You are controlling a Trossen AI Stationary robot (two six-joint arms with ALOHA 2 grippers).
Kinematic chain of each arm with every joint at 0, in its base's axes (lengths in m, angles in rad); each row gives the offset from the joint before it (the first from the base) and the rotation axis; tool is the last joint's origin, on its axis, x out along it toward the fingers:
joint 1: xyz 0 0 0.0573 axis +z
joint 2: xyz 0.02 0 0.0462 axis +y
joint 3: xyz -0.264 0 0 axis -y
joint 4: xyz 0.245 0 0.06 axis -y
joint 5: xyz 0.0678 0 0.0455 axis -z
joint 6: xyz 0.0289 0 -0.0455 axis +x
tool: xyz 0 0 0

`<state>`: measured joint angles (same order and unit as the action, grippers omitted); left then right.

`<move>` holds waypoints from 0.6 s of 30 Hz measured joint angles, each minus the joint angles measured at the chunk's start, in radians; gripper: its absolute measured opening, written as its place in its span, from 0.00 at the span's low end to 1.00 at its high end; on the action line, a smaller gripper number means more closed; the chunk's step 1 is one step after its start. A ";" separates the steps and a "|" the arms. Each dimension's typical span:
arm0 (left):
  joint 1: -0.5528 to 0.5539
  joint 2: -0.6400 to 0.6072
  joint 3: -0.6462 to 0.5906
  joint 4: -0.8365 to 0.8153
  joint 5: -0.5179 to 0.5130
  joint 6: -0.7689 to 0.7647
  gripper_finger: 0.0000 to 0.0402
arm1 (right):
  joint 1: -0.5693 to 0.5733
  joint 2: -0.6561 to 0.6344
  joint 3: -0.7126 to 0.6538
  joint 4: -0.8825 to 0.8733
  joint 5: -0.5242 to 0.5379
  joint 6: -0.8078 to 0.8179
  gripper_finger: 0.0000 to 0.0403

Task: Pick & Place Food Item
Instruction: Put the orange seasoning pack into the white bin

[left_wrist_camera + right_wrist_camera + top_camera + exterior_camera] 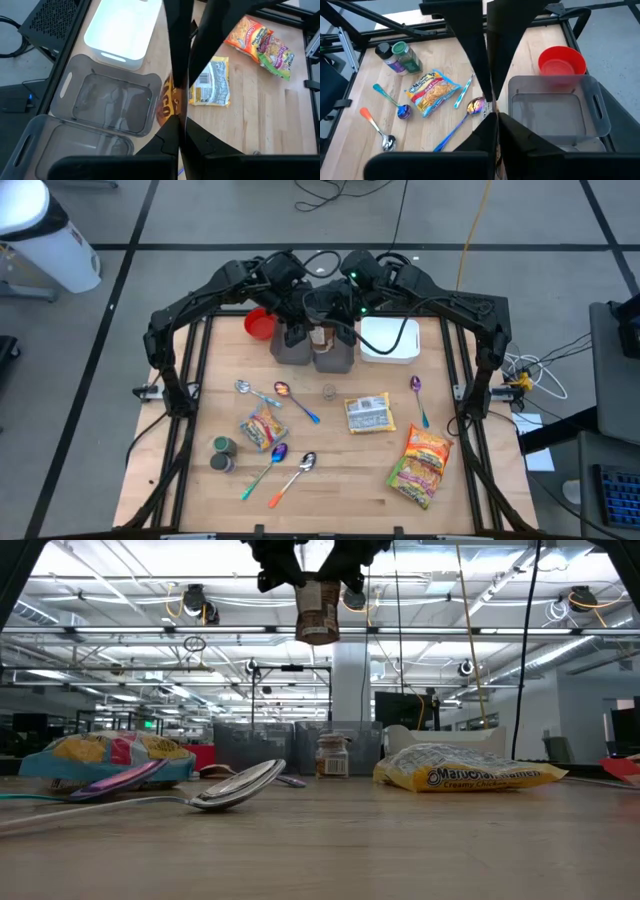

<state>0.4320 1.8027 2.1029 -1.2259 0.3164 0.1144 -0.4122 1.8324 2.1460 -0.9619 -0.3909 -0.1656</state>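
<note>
The food item, a flat brown packet (318, 610), hangs high above the surface near its far edge, roughly over the two grey bins (291, 358) that sit between a red bowl (259, 324) and a white bin (390, 338). My left gripper (181, 135) has its fingers pressed tight on the packet's thin edge. My right gripper (496, 120) meets it from the other side with fingers also closed narrow; I cannot tell whether it grips the packet or only sits beside it. The risk I see is a pinch on so slim an edge: if one arm pulls away while both hold, the packet could tear or twist free and drop outside the bins. The two arms are also crowded close and could knock each other. Nearer me, the wooden surface carries four noodle packs (369, 413), several coloured spoons (297, 402), a small jar (329, 391) and two capped bottles (222, 453). Beyond lies a large open room with ceiling lights and hanging cables.
</note>
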 joint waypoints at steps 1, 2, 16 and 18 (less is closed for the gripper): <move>0.000 0.000 0.000 0.000 0.000 -0.003 0.02 | 0.000 0.000 0.000 0.000 0.002 -0.001 0.01; 0.000 0.000 0.000 0.000 -0.001 -0.003 0.02 | 0.000 0.000 0.000 0.000 0.002 -0.003 0.01; 0.056 -0.009 0.001 0.000 0.084 0.014 0.30 | -0.029 -0.006 0.000 -0.022 0.026 -0.015 0.00; 0.063 -0.014 0.001 -0.002 0.079 0.014 0.35 | -0.041 -0.012 0.000 -0.022 0.025 -0.015 0.00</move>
<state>0.4953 1.7883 2.1036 -1.2274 0.3955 0.1282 -0.4535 1.8199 2.1456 -0.9840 -0.3663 -0.1802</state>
